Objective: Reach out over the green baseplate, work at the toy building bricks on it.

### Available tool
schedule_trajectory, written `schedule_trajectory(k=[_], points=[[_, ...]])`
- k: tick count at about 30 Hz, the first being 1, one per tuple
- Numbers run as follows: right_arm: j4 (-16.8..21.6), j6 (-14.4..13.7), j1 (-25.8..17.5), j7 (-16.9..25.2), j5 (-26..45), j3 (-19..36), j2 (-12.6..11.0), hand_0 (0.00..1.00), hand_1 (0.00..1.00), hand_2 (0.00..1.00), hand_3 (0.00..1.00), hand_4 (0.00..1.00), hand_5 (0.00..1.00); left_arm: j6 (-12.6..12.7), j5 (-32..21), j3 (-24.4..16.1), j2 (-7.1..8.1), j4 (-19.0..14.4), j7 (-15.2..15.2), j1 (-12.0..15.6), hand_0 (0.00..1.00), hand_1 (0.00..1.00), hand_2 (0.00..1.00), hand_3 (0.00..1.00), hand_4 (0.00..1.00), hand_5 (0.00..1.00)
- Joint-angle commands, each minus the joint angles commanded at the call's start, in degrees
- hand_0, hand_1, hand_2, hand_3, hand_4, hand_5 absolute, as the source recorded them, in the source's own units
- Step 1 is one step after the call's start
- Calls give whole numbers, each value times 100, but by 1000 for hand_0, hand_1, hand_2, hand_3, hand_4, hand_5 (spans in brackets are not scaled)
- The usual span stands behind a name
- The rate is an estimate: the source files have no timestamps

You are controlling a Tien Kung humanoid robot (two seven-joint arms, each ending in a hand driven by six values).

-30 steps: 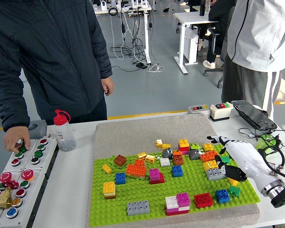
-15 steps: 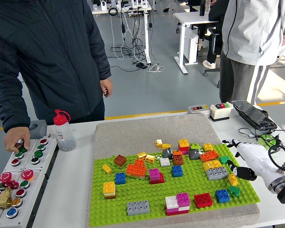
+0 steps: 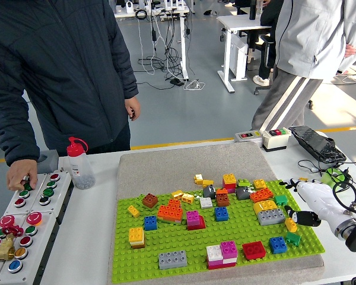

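The green baseplate lies on a grey pad and carries several loose bricks: orange, magenta, blue, grey, red, and a grey one near its right edge. My right hand, white with black fingers, hovers at the plate's right edge beside a yellow brick and a green brick. Its fingers are relaxed and hold nothing. The left arm does not show.
A person in a dark jacket stands at the far left, one hand on a button panel. A squeeze bottle with a red cap stands beside it. A switch box, a black device and cables lie at the right.
My right hand has drawn back to the right, off the bricks toward the plate's edge. A second person in the background has walked on.
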Motion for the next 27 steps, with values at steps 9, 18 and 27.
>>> schedule_trajectory(k=[9, 18, 27], points=[[-68, 443, 86, -88, -51, -44, -216, 874, 708, 696, 744, 609, 135, 3, -40, 23, 8, 0, -17, -23, 728, 764, 772, 675, 484, 998], [-96, 393, 152, -42, 13, -85, -283, 846, 693, 694, 744, 608, 137, 2, -50, 34, 11, 0, -15, -35, 728, 764, 770, 675, 483, 998], [-257, 345, 460, 11, 190, -230, -160, 856, 706, 700, 749, 605, 135, 2, -76, 62, 10, 0, -7, -49, 727, 764, 770, 674, 482, 998]])
